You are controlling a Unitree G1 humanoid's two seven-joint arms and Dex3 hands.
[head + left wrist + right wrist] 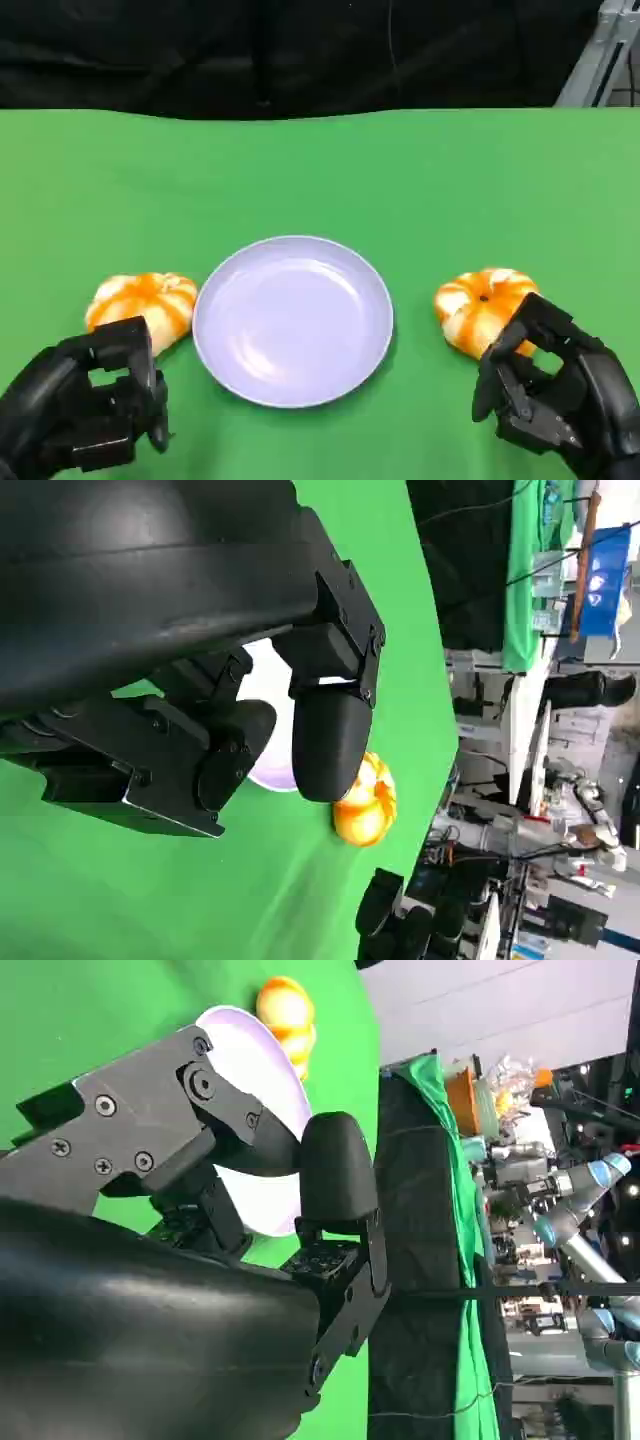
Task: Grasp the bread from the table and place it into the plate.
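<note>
Plate [293, 320] lower centre, empty, between both breads | left bread [143, 308] lower left, right bread [485, 308] lower right, on table [320, 170] | left hand [85, 410], right hand [550, 395] flank them, fingers loosely apart, holding nothing, apparently staged to grasp.

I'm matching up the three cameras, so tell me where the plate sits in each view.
Head view: the plate lies at centre, between the left bread and the right bread.
Left wrist view: a pale patch of it shows behind the left hand, near the right bread.
Right wrist view: its rim curves behind the right hand, near the left bread.
Shared landmark: the green table.
</note>
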